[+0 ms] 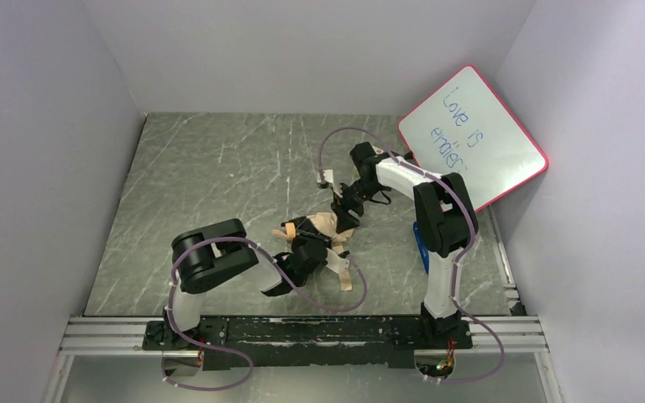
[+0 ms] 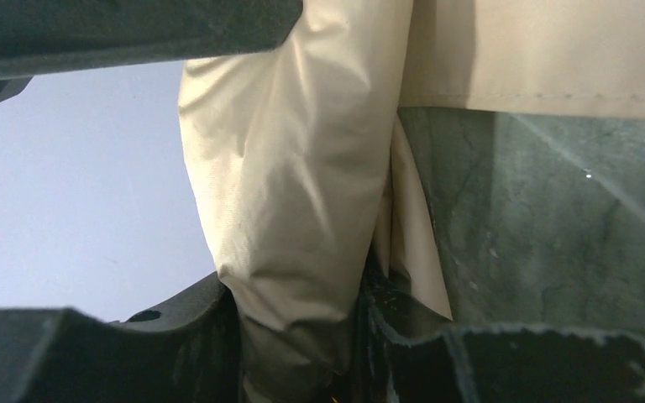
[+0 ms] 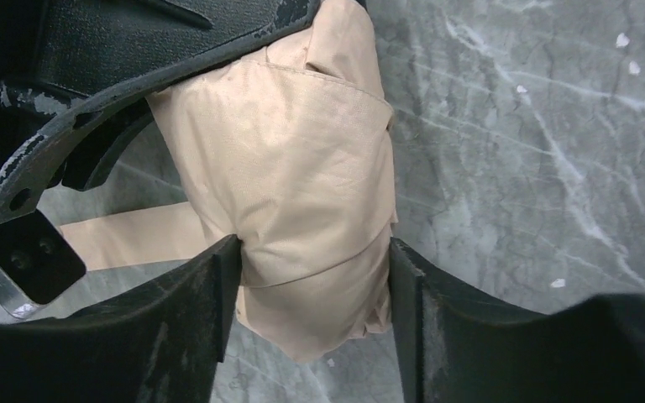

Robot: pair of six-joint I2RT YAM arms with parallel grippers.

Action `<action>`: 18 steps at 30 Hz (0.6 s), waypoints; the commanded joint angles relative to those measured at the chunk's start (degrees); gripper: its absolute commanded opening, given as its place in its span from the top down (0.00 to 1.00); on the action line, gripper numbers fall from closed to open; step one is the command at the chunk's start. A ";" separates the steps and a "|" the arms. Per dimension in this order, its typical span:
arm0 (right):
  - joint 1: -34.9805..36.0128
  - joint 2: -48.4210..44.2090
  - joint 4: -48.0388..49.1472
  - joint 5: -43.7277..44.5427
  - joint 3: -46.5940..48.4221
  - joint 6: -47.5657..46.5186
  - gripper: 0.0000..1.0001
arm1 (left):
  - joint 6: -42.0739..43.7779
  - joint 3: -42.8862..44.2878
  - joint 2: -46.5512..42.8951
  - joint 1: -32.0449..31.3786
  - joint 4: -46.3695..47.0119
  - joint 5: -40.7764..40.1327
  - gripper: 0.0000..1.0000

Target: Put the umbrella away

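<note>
Umbrella (image 3: 302, 168), folded tan bundle, is lying on surface (image 3: 554, 126). R fingers (image 3: 176, 336), part-open, are clamping bundle betw. them; L fingers (image 2: 92, 353), narrower gap, are pinching fabric betw. them, just beside R fingers.

Whiteboard (image 1: 495, 147), pink frame, far right, leaning on the right wall. Handwritten in dark marker, two lines running slantwise down the board. Line one: "Love is". Line two: "endles", its last letters running in behind the right arm (image 1: 424, 185), not readable past that. Lettering thin and small in the top view. Wrist views: nothing legible.
</note>
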 commanded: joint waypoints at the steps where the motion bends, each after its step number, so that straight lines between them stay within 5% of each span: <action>1: 0.12 2.62 2.56 7.78 -2.38 1.04 0.47 | 0.45 -1.79 2.02 -0.97 -5.38 -0.12 0.95; 6: 0.29 1.61 6.21 8.88 -4.94 4.42 0.72 | -1.33 -0.76 -0.52 -0.97 -5.62 -0.50 0.93; 12: 0.78 -2.60 12.79 9.25 -11.72 7.18 0.86 | -6.08 -0.98 -8.59 -1.04 -7.36 -0.29 0.45; 18: 2.38 -7.29 19.66 11.71 -17.70 9.82 0.87 | -22.04 -0.63 -27.47 -1.17 -22.55 7.25 0.31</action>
